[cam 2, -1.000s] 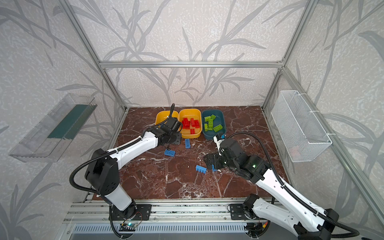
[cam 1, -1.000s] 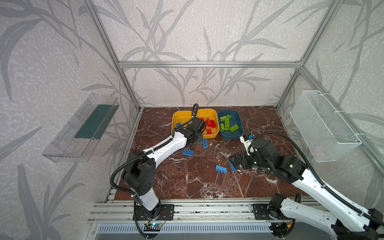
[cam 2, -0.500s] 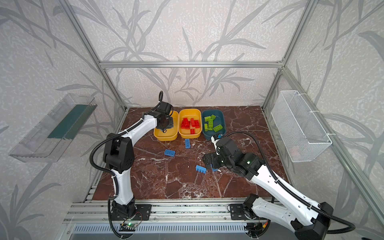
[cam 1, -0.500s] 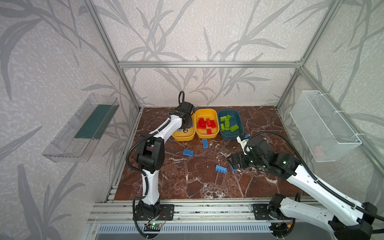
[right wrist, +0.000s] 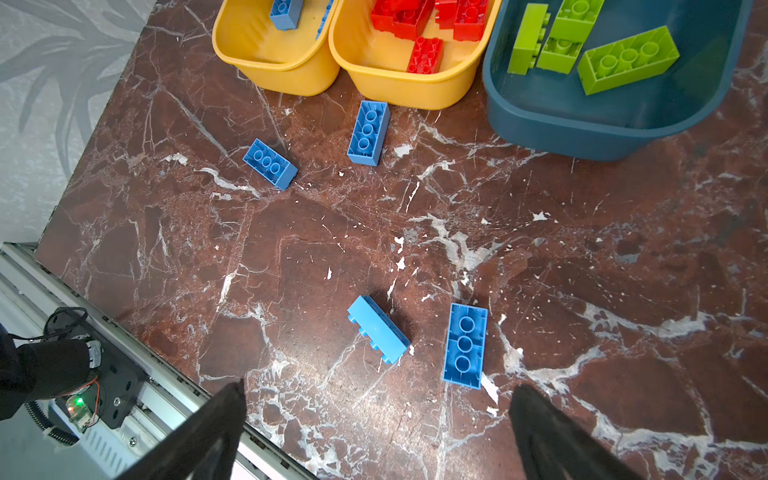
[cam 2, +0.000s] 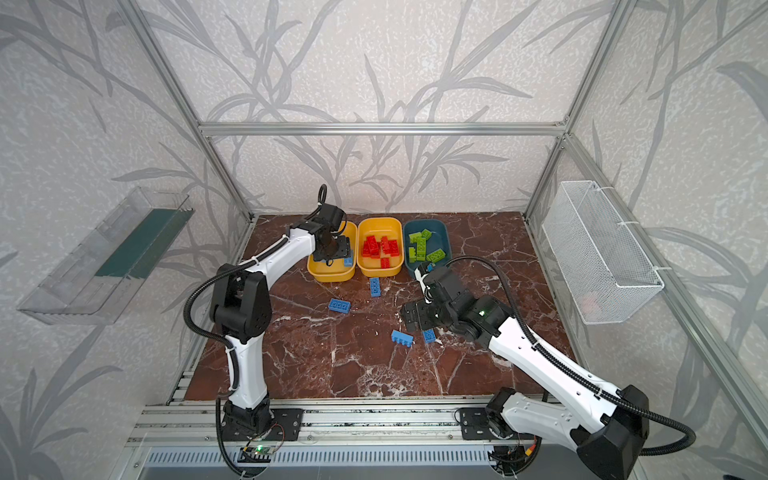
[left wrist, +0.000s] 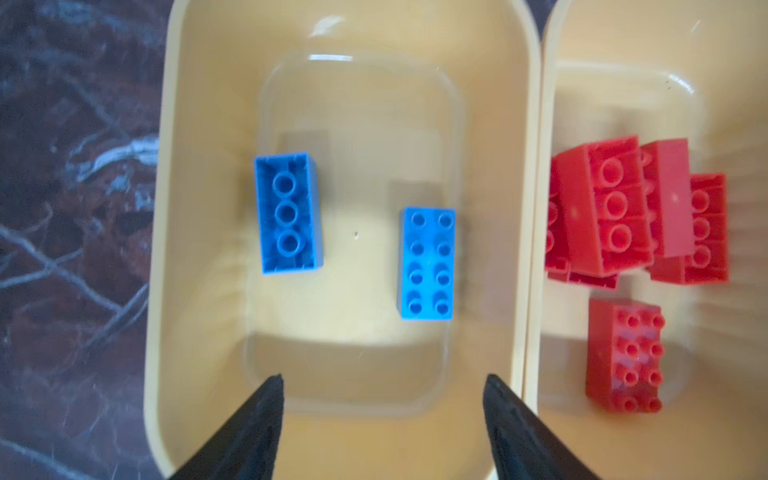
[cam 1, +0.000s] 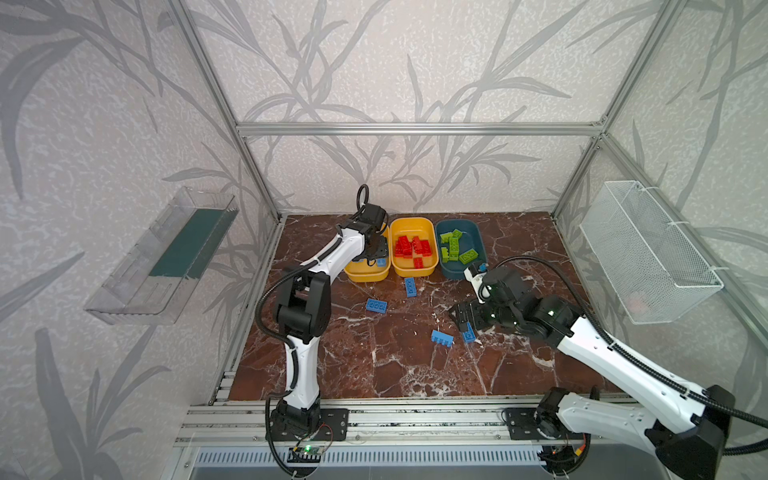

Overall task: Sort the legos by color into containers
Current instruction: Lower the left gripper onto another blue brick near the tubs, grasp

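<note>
Three containers stand in a row at the back: a yellow tub (cam 1: 368,274) with two blue legos (left wrist: 288,212) (left wrist: 427,263), a yellow tub (cam 1: 415,270) with red legos (cam 1: 411,247), and a teal tub (cam 1: 457,272) with green legos (cam 1: 455,245). My left gripper (left wrist: 382,399) hangs open over the left yellow tub (left wrist: 199,249), nothing between its fingers. Several blue legos lie loose on the table (right wrist: 368,133) (right wrist: 270,163) (right wrist: 378,329) (right wrist: 465,345). My right gripper (right wrist: 378,399) is open above the table, just short of the nearest two.
A clear plastic tray (cam 1: 166,257) hangs on the left wall and a white wire basket (cam 1: 648,257) on the right wall. Aluminium rails (cam 1: 395,419) with both arm bases run along the table's front edge. The marble table top (cam 1: 395,374) reaches the cage walls.
My left arm swung from the front of the tubs to above the left yellow tub and its jaws opened. My right gripper stayed open and shifted a little over the blue legos.
</note>
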